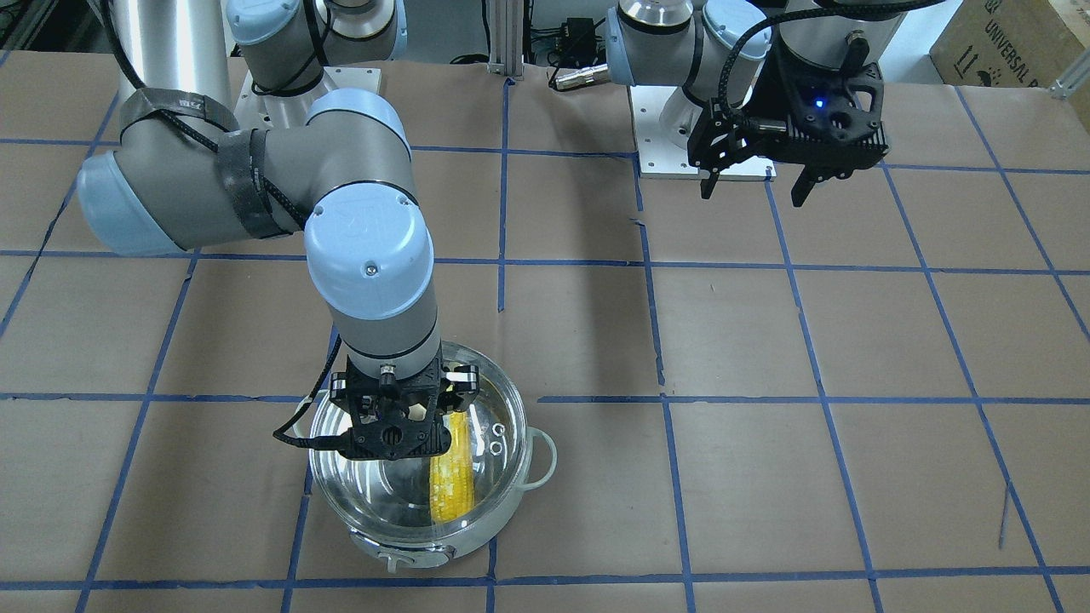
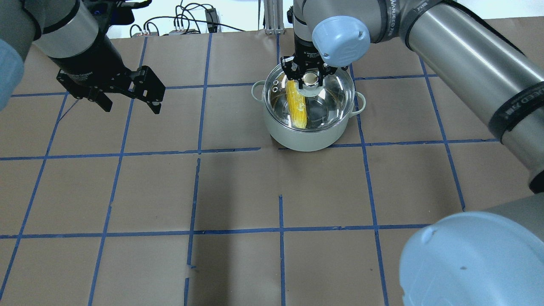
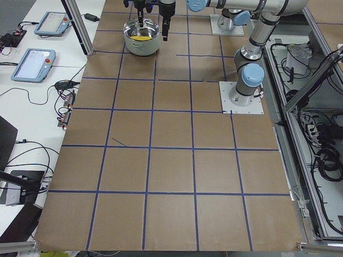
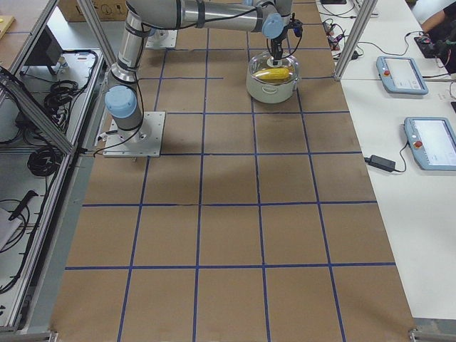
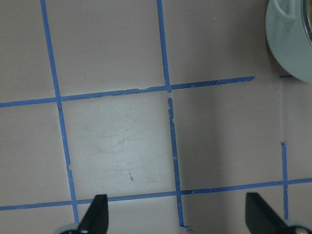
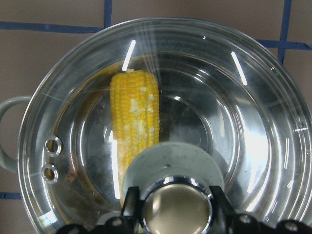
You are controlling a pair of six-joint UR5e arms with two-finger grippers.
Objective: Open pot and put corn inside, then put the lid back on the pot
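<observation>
Right pincer (image 6: 173,202) is pinching lid (image 6: 234,97) by knob, seating it on pot (image 2: 304,138) w/ corn (image 6: 135,112) inside; prob needs releasing next. Left pincer (image 2: 131,107) is hanging spread.

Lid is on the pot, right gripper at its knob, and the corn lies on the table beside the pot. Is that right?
No. The corn lies inside the pot, under the lid; the right wrist view shows it. The rest holds.

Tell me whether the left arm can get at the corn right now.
Probably not. The left tool hangs open off to the side, and the corn lies inside the pot under the glass lid, whose knob the right tool grips. The lid would have to come off first.
</observation>
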